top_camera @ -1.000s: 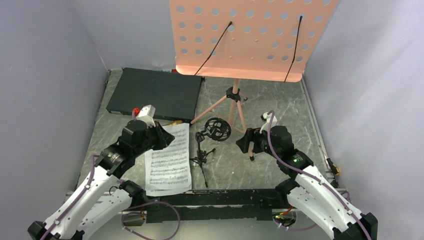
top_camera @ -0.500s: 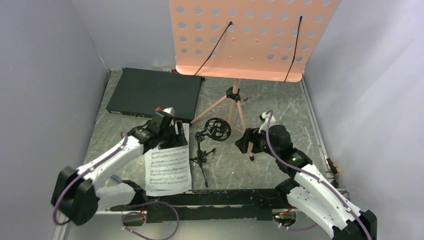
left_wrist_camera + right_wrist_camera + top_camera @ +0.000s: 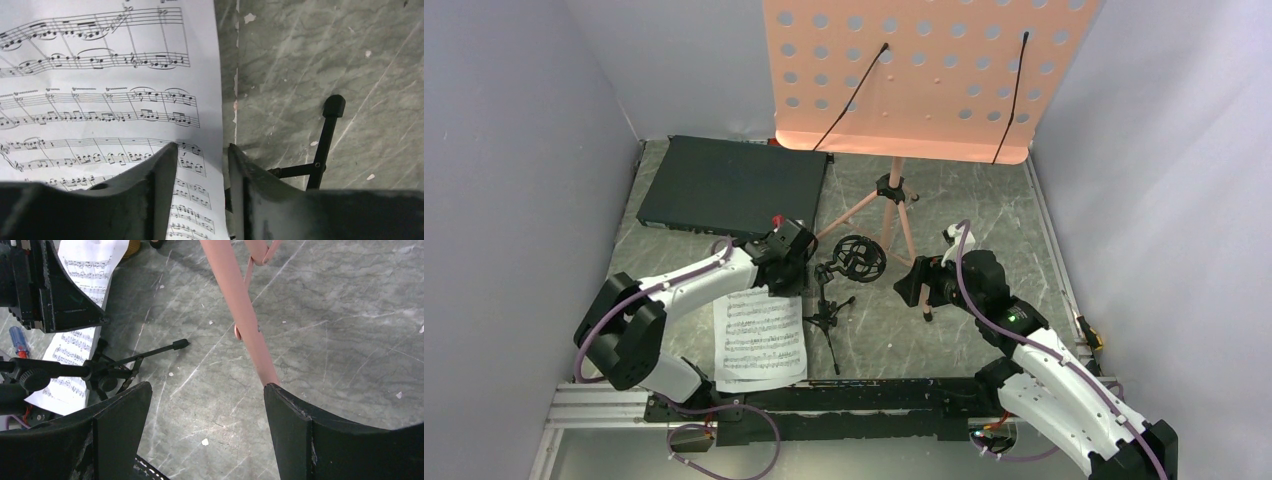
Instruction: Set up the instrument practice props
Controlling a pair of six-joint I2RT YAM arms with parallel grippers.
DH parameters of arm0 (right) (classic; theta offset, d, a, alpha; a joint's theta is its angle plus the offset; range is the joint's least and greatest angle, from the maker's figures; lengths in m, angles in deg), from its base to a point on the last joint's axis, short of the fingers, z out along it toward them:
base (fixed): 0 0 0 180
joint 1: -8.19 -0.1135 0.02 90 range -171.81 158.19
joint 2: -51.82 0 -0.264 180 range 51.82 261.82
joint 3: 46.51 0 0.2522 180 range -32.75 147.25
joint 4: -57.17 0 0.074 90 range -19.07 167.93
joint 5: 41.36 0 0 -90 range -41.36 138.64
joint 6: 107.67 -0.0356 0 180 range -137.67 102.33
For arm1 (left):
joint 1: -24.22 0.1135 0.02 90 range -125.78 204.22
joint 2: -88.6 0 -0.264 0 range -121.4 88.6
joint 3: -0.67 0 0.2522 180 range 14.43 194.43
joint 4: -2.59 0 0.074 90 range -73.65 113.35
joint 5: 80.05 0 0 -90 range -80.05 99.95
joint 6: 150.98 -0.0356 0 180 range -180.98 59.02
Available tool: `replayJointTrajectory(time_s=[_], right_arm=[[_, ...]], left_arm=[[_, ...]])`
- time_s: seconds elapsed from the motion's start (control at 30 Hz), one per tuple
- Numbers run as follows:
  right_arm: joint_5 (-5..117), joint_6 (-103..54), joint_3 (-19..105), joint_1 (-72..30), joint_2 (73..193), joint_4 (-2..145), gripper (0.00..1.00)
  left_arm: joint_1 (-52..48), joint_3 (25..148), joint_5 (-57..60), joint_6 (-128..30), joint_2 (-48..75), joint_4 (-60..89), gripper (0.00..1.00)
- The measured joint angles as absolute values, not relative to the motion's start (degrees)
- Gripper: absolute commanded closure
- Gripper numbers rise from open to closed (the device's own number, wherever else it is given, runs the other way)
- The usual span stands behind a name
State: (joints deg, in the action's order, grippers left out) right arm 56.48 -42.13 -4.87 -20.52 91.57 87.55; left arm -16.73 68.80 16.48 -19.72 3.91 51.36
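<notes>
Holdings on the tabletop [image 3: 984, 215], grey-green marbled:

- One music stand [image 3: 924, 80]: pink and perforated, upright on its tripod at the middle of the far edge. Two black wire page-holders lie across its face.
- One mic stand [image 3: 844, 272]: a small black tripod with a ring mount, at the centre, just in front of the music stand's legs.
- Two sheets [image 3: 761, 335] counted, the top one print side up, flat by the near edge and left of the mic stand. The second lies beneath it.
- One box [image 3: 724, 185]: flat, black, in the far left corner.
- One left gripper [image 3: 789, 262]: jaws partly apart with a narrow gap, low over the sheet's right edge at its far end, nothing gripped.
- One right gripper [image 3: 916, 285]: jaws spread wide and empty. The foot of a music stand leg sits at one finger's inner tip.
</notes>
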Motion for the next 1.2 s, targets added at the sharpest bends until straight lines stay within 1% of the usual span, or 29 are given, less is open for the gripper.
replayJointTrajectory(time_s=[0.03, 0.07, 0.17, 0.47, 0.63, 0.9, 1.03, 1.2], right_arm=[[56.48, -42.18, -4.87, -20.52, 91.57, 87.55, 0.13], [56.5, -42.2, -4.87, -20.52, 91.59, 87.53, 0.13], [56.74, -42.35, -4.87, -20.52, 91.9, 87.27, 0.13], [57.63, -42.79, -4.87, -20.52, 92.51, 87.16, 0.12], [57.72, -42.79, -4.87, -20.52, 91.9, 87.31, 0.09], [58.14, -43.27, -4.67, -20.52, 88.84, 87.86, 0.06], [58.53, -43.84, -2.88, -20.52, 87.35, 89.13, 0.04], [59.23, -45.46, 2.48, -20.52, 83.83, 91.25, 0.02]], left_arm=[[-16.71, 68.8, 17.04, -19.57, 4.02, 51.62, 0.67], [-16.73, 68.8, 17.53, -19.35, 4.22, 51.82, 0.79], [-16.73, 68.75, 18.42, -18.5, 5.81, 52.34, 0.96], [-16.73, 67.57, 19.25, -18.06, 13.86, 53.72, 0.97], [-16.73, 66.28, 17.87, -18.98, 20.44, 53.72, 0.97], [-16.73, 66.39, 11.01, -25.19, 40.94, 49.94, 0.97], [-16.75, 69.5, 7.78, -28.66, 49.13, 48.8, 0.97], [-16.73, 78.22, 5.02, -32.1, 52.87, 47.9, 0.97]])
